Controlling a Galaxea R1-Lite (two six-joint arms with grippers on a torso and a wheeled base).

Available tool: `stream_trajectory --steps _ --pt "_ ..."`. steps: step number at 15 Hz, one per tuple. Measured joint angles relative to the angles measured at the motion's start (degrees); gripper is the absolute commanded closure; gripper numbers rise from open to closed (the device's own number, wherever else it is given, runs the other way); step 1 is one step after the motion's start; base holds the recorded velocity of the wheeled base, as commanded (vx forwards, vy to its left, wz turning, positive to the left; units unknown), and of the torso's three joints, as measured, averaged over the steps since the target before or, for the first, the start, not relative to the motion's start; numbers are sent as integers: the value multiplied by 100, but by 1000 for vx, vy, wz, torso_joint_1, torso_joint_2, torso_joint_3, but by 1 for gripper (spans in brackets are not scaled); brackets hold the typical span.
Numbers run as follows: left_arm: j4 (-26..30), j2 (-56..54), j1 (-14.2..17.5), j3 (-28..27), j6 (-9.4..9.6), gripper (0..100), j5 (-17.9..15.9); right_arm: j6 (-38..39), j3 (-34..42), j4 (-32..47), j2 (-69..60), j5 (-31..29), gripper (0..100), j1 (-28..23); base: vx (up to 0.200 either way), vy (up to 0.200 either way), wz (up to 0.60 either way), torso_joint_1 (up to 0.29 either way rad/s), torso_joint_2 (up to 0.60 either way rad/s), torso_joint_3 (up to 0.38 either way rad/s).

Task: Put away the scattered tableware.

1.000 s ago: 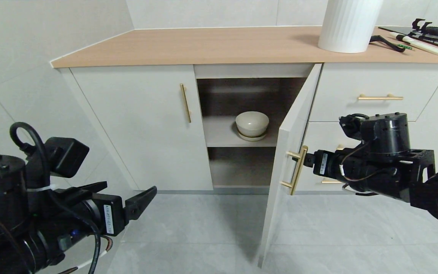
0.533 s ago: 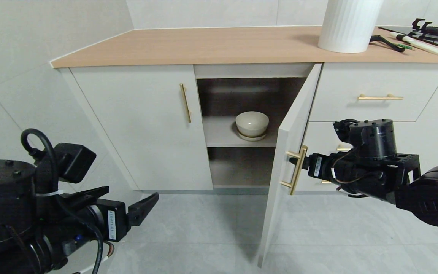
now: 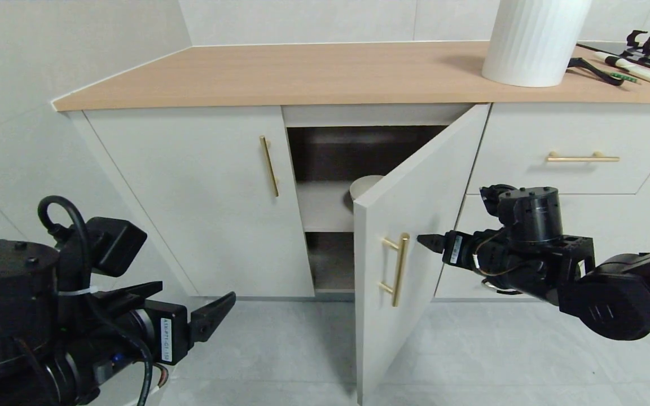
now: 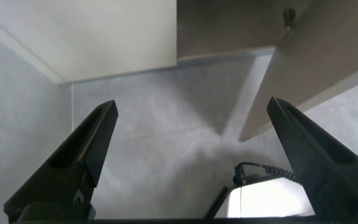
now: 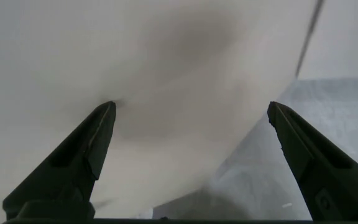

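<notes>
Right gripper, fingers spread wide and gripping nothing, points at the face of a flat white cabinet door that stands part-way open. Its tips sit just beside the door's slim brass bar handle, on the hinge side, w/ no finger round the bar. From the right wrist view, the gripper has the pale door panel directly ahead of it (whether a tip actually touches the panel cannot be told).

The round cream ceramic bowl rests on the cabinet's middle shelf, beyond the door from the right gripper and a little above it. The door's free edge hides most of the bowl.

Left gripper hangs low and well apart from the cabinet, likewise open and empty. The left wrist view has it above the grey tiled floor, w/ the cabinet front ahead. Ahead of it and higher is the closed white left-hand door w/ its own upright brass handle.

Above both grippers runs a light wood worktop. A tall white ribbed cylindrical container stands on it, above the right gripper, w/ a black-handled utensil just beside the container. A white drawer front w/ a horizontal brass pull sits directly above the right arm.
</notes>
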Motion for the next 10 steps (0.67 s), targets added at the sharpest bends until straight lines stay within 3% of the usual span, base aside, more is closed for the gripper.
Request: stream_trajectory --steps 2,5,7,8,10 --pt "0 12 1 0 -1 0 0 187 -15 -101 88 -2 0 16 200 0 0 5 2 2" --pt "-2 59 -20 0 2 0 9 649 -193 -139 168 0 0 22 0 0 0 0 0 0" --pt "4 87 -46 12 141 0 33 967 -364 -162 249 -7 0 20 0 0 0 0 0 0" --pt "-5 83 -55 41 301 0 55 1118 -467 -165 306 -44 0 27 0 0 0 0 0 0" --pt "-5 78 -60 94 345 0 55 1371 -709 -140 458 -235 0 5 0 0 0 0 0 0"
